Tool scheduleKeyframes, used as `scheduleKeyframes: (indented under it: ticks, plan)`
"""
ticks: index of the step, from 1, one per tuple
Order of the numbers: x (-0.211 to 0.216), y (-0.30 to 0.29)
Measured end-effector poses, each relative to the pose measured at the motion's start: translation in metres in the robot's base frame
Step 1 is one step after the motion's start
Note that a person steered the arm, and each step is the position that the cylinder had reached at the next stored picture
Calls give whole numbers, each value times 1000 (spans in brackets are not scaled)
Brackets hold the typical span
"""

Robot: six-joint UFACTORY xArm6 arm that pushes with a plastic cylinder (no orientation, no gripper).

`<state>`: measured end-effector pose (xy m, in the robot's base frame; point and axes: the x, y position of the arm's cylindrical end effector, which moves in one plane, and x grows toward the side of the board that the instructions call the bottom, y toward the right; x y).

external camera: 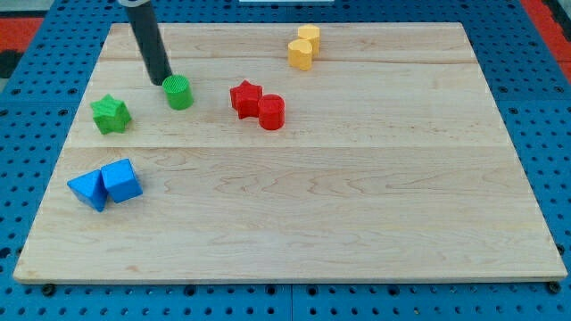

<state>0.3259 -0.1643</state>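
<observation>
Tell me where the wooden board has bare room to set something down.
Free: the whole lower half below the red star and red cylinder, and the right side past the two yellow blocks. Crowded: upper left, where my tip sits beside the green cylinder, near the green star; two blue blocks at the left edge.

My tip [161, 81] stood just left of the green cylinder [178, 92], seemingly touching it; the green star [111, 114] lay farther left.

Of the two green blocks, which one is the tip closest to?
My tip is at the green cylinder, right by its left edge. The green star-shaped block lies apart, further toward the view's left and lower.
</observation>
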Motion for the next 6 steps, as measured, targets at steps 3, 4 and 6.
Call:
scheduleKeyframes:
  ticks: [3,4,6]
  plan:
    - [101,107]
    - [121,108]
    - [102,70]
